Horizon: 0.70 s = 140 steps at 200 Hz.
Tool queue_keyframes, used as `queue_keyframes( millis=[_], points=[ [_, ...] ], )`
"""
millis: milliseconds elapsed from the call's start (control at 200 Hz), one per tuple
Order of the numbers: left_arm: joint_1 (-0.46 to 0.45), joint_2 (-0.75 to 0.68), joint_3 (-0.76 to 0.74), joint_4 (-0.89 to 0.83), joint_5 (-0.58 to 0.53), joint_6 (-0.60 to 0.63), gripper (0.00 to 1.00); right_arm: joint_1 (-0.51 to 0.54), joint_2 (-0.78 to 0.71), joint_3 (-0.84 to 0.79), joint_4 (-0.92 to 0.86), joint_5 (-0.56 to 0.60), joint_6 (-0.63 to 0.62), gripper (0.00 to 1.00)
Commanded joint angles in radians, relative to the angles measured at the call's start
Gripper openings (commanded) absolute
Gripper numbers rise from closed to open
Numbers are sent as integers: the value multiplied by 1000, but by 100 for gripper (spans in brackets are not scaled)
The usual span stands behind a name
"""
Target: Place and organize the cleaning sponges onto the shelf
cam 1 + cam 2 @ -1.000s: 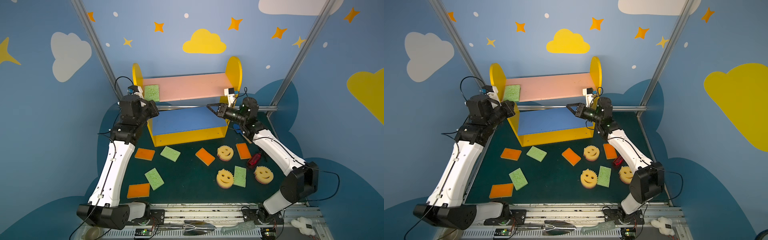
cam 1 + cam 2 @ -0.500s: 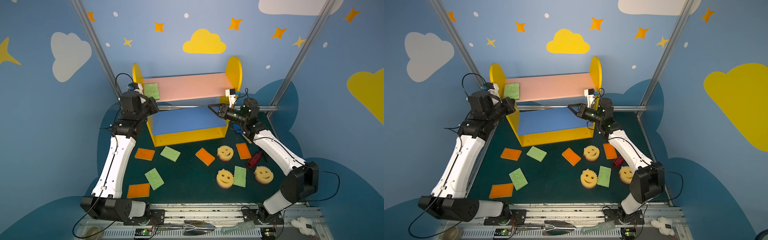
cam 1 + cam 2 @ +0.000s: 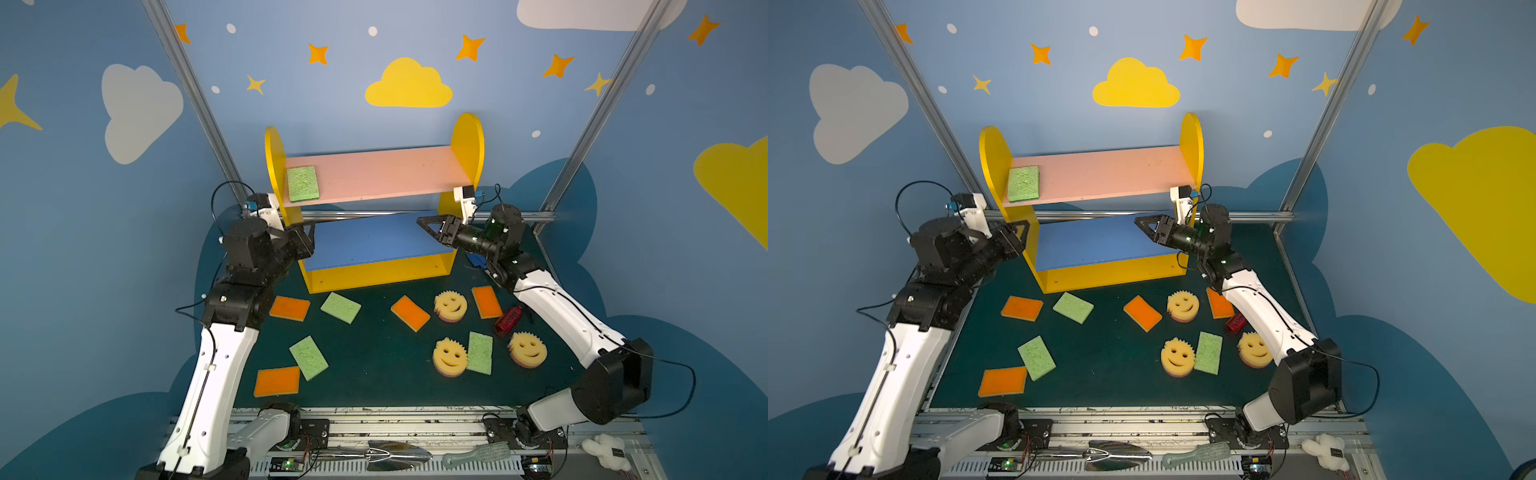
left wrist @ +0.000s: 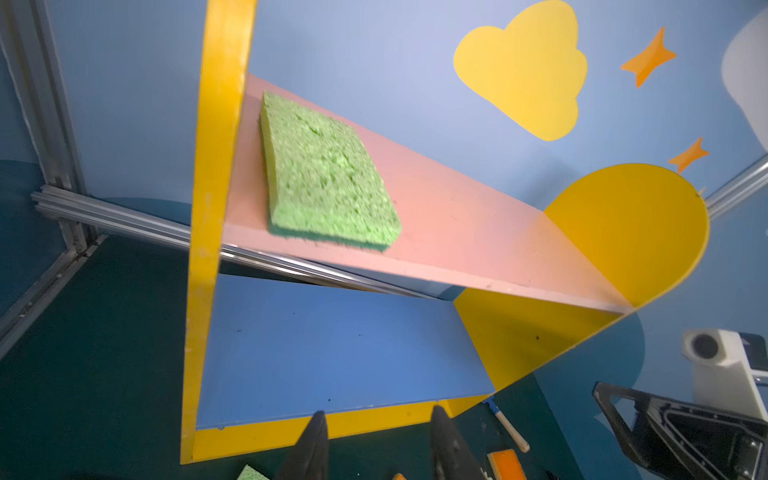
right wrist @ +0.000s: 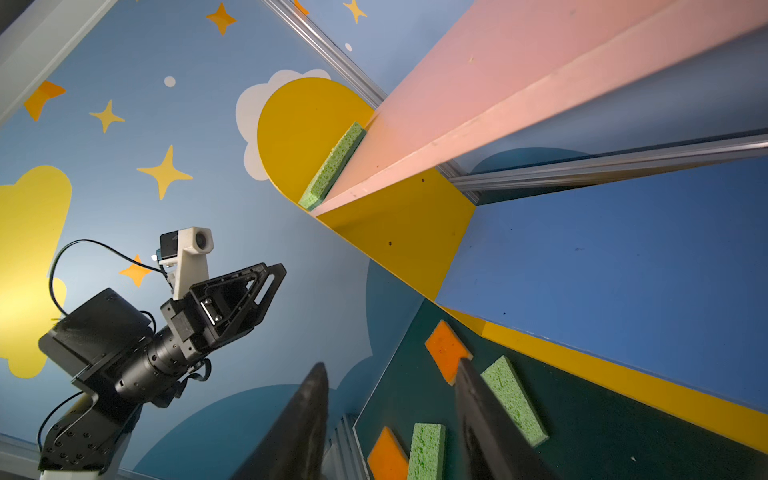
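**One sponge shelved, ten on the mat**

You have one rectangular sponge on the shelf's upper board, against the left side panel. In front of the shelf, on the mat, four more rectangles lie to the left and a fifth rectangle near the middle. Three round sponges sit to the right, with two further rectangles among them.

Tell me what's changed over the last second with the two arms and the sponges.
The left gripper has drawn back a little from the pink upper board, at nearly the same height; its jaws now stand apart, empty. Nothing was picked up or let go. The right gripper barely shifted, jaws apart and empty. The green sponge on the shelf and the ten sponges on the mat stayed put.
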Motion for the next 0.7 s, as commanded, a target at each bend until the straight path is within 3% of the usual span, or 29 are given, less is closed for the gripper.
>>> queue_keyframes(
  millis=[0,160,325,475,696],
  points=[
    [-42,-93,-185,-16,-17,-50,46,31,-75,-78,-29,44,-47,51],
    [-113,-242,-505,64,-83,-156,51,65,-87,-198,-26,49,-39,50],
    [-166,-294,-723,166,-143,-230,55,99,-71,-296,-20,46,-34,50],
    [-177,-223,-825,273,-143,-261,58,107,-63,-353,-33,56,-48,53],
    [-177,-41,-844,365,-171,-267,63,104,-20,-379,-73,57,-53,55]
  ],
)
